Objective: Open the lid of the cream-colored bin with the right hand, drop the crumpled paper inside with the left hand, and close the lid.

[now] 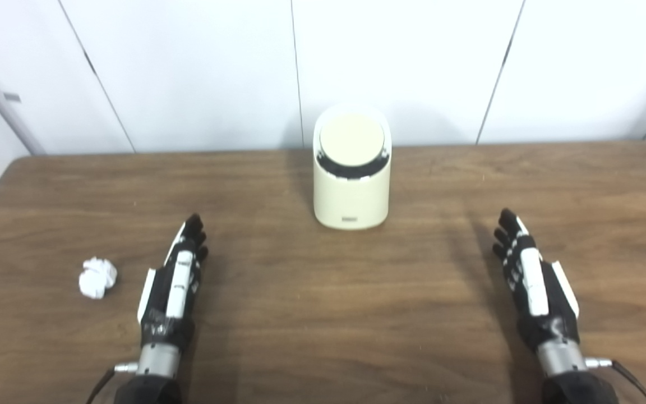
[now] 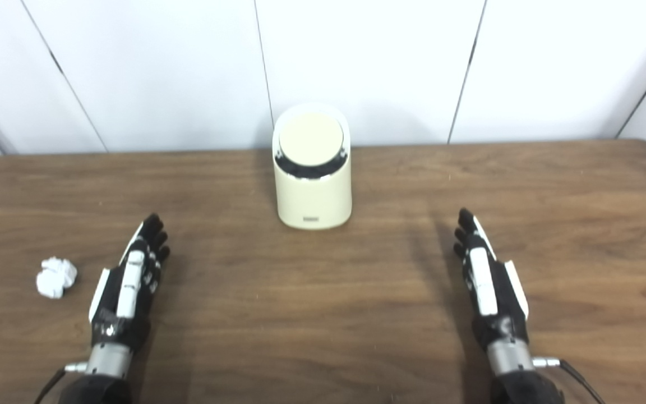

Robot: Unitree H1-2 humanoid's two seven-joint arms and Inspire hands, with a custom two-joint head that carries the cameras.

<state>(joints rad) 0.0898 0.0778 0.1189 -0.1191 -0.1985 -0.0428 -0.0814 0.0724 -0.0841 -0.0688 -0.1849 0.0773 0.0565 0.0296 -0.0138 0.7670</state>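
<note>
My right hand and left hand hover open above the table, fingers extended, holding nothing. The cream-colored cylindrical plastic bin, lid shut, stands ahead between them; the white crumpled paper ball lies just outside my left hand, handy for grabbing.

Bare table is seen between left hand and right hand. Only the cream-colored bin stands ahead, near the back wall, lid down. Crumpled paper lies just left of the left hand, unobstructed.
</note>
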